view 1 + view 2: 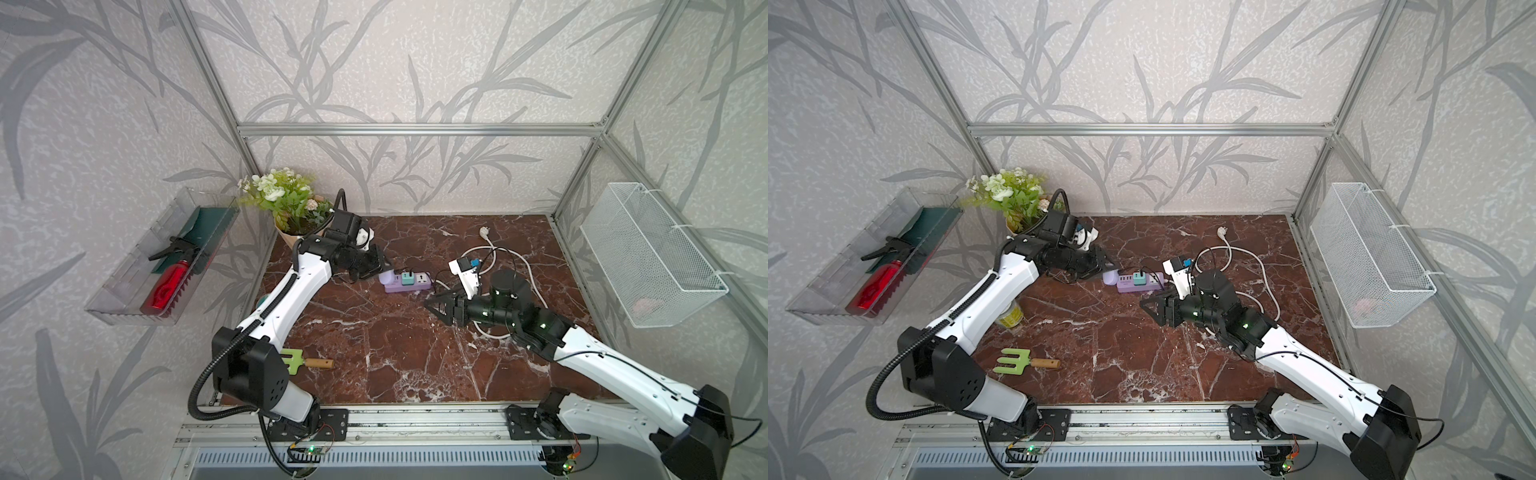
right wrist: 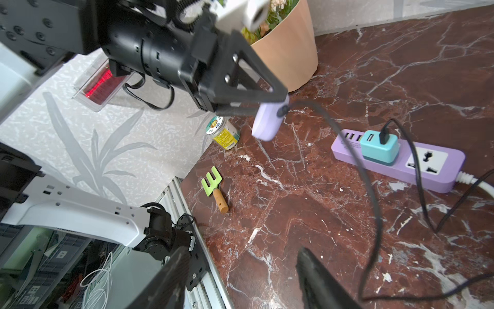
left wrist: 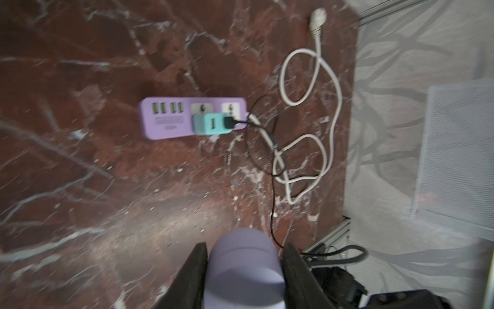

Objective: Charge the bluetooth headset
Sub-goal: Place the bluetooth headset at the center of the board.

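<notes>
Lowering the case looks like the step in hand. The left arm should bring it straight down onto the marble table (image 1: 415, 365), short of the power strip (image 3: 165, 125) ahead of its jaws. Keep slack so the teal adapter (image 2: 379, 149) and black cable (image 3: 271, 208) aren't tugged. Plug appears seated in the case's end; not certain.

Pose: left arm reaches in high. The left gripper (image 2: 271, 105) is clamped on the bluetooth headset (image 2: 266, 125), tilted, clear of the table. The right gripper (image 2: 242, 252) has its jaws wide, nothing between them, cable just beside; withdraw without snagging.
</notes>
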{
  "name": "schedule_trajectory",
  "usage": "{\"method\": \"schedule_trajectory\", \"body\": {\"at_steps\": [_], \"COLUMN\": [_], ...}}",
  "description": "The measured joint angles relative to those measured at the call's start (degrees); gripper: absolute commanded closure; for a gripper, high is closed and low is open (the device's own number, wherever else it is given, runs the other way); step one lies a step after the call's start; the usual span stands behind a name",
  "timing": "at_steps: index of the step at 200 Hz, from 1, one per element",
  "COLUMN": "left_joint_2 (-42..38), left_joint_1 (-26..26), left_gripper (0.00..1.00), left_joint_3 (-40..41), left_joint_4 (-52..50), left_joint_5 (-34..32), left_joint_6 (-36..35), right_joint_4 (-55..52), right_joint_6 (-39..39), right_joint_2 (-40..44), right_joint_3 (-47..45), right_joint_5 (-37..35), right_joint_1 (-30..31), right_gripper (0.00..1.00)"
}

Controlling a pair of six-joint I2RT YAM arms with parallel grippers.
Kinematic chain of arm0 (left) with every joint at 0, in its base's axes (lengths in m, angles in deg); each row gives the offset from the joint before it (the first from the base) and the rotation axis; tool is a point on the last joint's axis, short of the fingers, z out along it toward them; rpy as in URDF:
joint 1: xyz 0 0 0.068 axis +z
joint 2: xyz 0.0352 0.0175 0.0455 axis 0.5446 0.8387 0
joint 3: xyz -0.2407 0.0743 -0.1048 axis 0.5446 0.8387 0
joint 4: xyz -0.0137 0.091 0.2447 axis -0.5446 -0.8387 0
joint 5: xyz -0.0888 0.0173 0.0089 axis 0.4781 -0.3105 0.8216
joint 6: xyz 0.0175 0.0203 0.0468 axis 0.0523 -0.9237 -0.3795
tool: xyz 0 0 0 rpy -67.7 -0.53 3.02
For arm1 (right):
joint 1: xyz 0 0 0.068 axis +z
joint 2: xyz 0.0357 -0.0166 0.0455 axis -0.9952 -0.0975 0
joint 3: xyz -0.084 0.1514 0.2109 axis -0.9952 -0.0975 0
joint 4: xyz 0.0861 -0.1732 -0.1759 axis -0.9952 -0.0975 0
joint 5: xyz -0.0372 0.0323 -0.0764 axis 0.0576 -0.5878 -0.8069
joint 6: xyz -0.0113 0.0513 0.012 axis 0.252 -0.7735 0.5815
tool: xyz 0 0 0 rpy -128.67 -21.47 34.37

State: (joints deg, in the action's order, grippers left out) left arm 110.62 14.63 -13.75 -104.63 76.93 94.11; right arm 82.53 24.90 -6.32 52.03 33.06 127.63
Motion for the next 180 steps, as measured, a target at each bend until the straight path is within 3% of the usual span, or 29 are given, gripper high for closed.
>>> {"method": "schedule_trajectory", "body": {"at_steps": [73,180], "left_joint_2": [5.9,15.87], "left_joint_1": [-1.99,-3.23], "left_gripper": [1.0,1.0], "left_joint_3": [12.26,16.41], "left_joint_4": [-10.78,4.66], "left_joint_5": [-10.93,-16.9], "left_joint_6": [-3.65,-2.45], "right_joint_4": [-7.04,-7.1], "right_joint_6": [3.72,2.58], "right_joint_2": [9.79,7.78], "right_joint_3": [0.07,-5.49], "right_joint_5": [-1.68,-3.04], "right_joint_1": [-4.28,-11.02], "right_gripper": [0.3,0.27]}}
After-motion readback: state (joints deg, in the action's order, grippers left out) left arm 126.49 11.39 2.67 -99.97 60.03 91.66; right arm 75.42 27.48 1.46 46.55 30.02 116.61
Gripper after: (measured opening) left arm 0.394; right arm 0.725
